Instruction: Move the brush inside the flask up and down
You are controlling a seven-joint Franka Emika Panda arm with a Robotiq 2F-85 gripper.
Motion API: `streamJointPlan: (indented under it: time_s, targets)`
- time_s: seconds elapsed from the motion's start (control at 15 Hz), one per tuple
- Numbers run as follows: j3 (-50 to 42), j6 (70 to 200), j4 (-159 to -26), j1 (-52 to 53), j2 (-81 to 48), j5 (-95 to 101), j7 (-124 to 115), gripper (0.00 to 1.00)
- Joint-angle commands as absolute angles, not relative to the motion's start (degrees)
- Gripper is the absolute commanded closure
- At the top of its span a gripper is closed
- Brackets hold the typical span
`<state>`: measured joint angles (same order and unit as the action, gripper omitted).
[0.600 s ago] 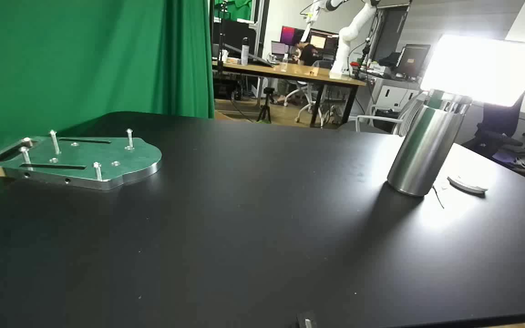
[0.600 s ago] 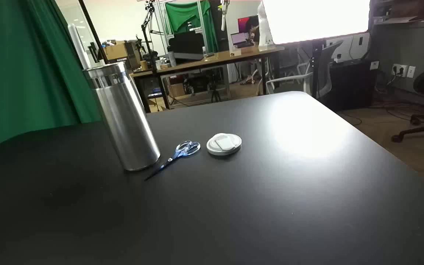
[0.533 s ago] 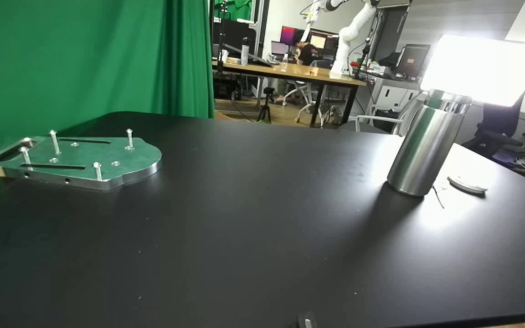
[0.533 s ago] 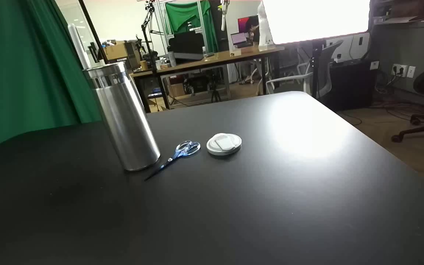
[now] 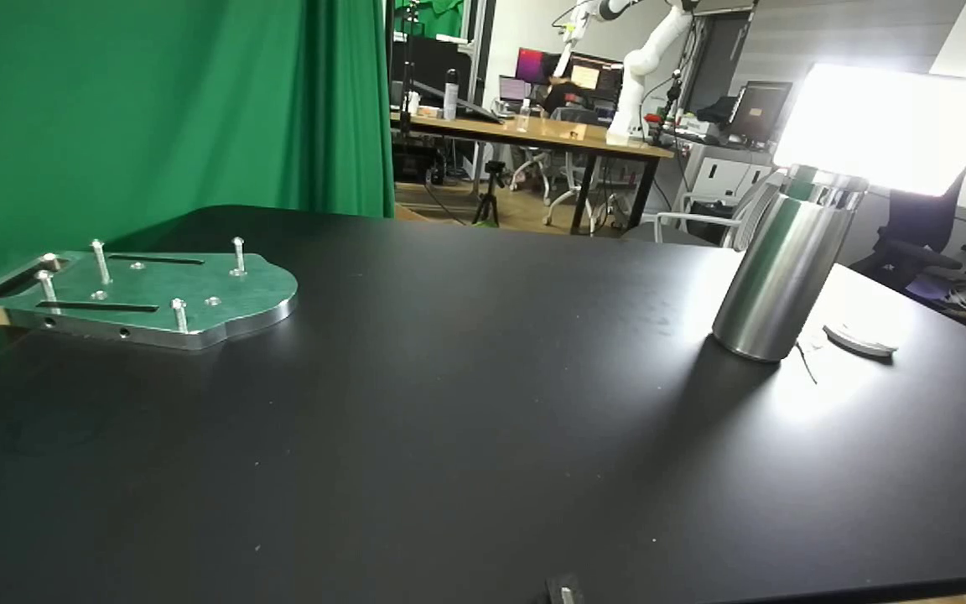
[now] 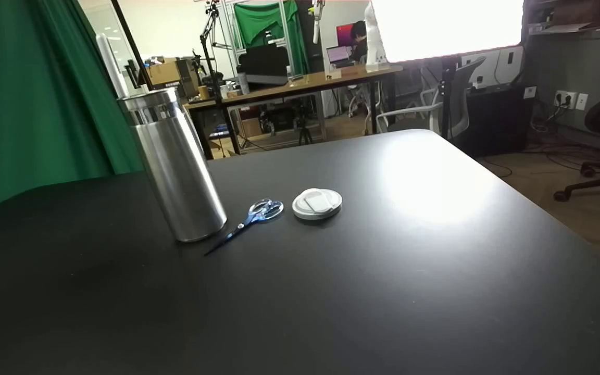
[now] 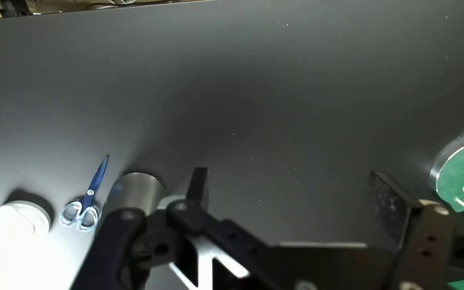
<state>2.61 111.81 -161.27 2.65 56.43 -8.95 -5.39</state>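
The task looks to be at its start, we'd say, though a finished run could look much the same. The brush pokes up out of the mouth of the flask; only its pale stem shows, the rest hidden by the flask's metal wall, so we take it as already inside. The flask stands on the desk; its lean in both exterior views is likely just the lenses.

The tool shows only in the wrist view: jaws spread wide, nothing held. Neither exterior view has it at the flask, so it's clear of flask and brush. Left to do, on our reading: get over the flask, grip the brush's stem, stroke up and down. None of that is under way here.

Around the flask: scissors just beside its base, white lid near, past the scissors; green plate well apart, on the side away from the scissors.

Writing: none we can find on flask, lid, scissors or plate. Monitors well beyond the flask are lit, too small to read; tall bottle out there, no label legible. No brands readable.
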Motion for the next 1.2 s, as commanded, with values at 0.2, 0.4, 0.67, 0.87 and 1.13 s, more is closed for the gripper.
streamJointPlan:
  time_s: [0.2, 0.4, 0.67, 0.87, 1.13]
  targets:
    - [2.48, 112.40, -160.51, 2.29, 55.31, -8.10, -4.13, 0.00]
    - [0.29, 113.18, -157.25, 1.88, 50.39, -6.20, 0.80, 0.00]
    - [-3.32, 114.40, -151.35, -0.39, 41.40, -1.80, 6.57, 0.00]
    - [-6.35, 114.77, -145.89, -0.79, 33.89, 1.41, 12.91, 0.00]
    - [-9.77, 112.22, -135.22, -1.14, 22.32, 2.87, 20.09, 0.00]
